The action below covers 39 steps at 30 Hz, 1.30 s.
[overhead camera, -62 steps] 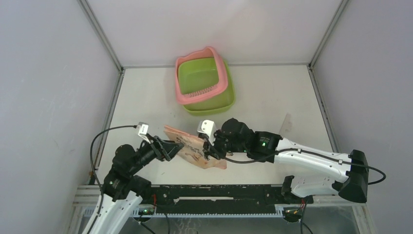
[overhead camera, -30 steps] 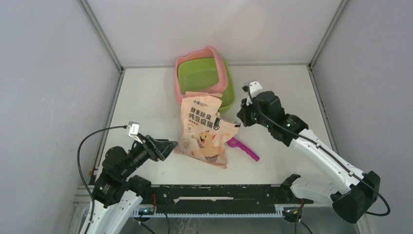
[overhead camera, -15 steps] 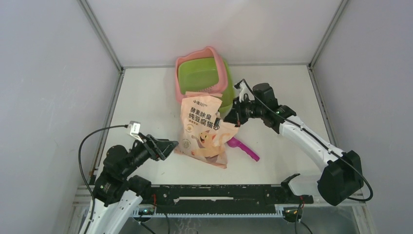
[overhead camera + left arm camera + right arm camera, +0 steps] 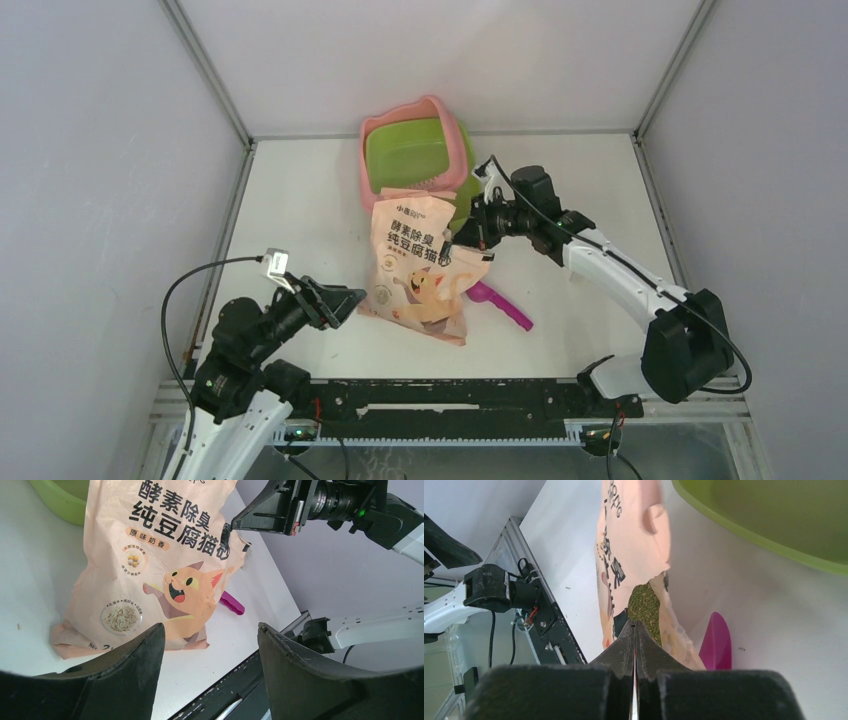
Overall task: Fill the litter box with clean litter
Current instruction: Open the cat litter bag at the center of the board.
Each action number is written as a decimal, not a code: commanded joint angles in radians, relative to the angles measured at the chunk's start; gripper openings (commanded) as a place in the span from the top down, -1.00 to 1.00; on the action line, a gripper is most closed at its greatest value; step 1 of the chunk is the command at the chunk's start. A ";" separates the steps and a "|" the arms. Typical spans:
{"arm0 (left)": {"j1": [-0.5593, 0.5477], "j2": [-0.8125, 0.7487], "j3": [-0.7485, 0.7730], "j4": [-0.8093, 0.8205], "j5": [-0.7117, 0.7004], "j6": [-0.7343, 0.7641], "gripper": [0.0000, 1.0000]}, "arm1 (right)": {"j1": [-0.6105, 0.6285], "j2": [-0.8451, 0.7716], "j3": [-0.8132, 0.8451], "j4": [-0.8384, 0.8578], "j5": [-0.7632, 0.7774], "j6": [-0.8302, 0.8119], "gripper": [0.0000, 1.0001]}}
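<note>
The litter box (image 4: 440,108), pink-rimmed with a lime-green basin (image 4: 774,520), stands at the back centre. A peach-pink printed bag (image 4: 415,270) leans with its top against the box's front edge. Its right corner is torn open, and greenish-brown litter (image 4: 644,607) shows inside. My right gripper (image 4: 448,247) is shut, its tips (image 4: 633,624) right at that torn opening. My left gripper (image 4: 345,300) hangs open just left of the bag's bottom, with nothing between its fingers (image 4: 210,630).
A magenta scoop (image 4: 505,308) lies on the table to the right of the bag, partly under it. A few stray specks (image 4: 19,626) dot the table near the bag's base. The black front rail (image 4: 450,395) runs along the near edge.
The bag went from lying by the front edge in the right gripper to leaning on the box. Over the last second the shut right gripper swung left to the torn corner.
</note>
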<state>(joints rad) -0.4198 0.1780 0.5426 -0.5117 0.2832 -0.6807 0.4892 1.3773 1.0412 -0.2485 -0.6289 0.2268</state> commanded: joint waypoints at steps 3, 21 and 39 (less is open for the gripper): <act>-0.004 0.007 0.029 0.022 0.007 0.021 -0.44 | -0.009 0.011 0.043 0.086 0.023 0.011 1.00; -0.004 0.011 0.030 0.022 0.008 0.024 -0.41 | 0.012 0.081 0.043 0.087 -0.066 -0.003 1.00; -0.004 0.021 0.034 0.032 0.017 0.023 -0.41 | 0.267 0.046 0.049 -0.139 0.040 -0.179 0.91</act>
<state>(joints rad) -0.4198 0.1852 0.5426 -0.5117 0.2867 -0.6800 0.6559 1.4631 1.0554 -0.3126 -0.6849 0.1295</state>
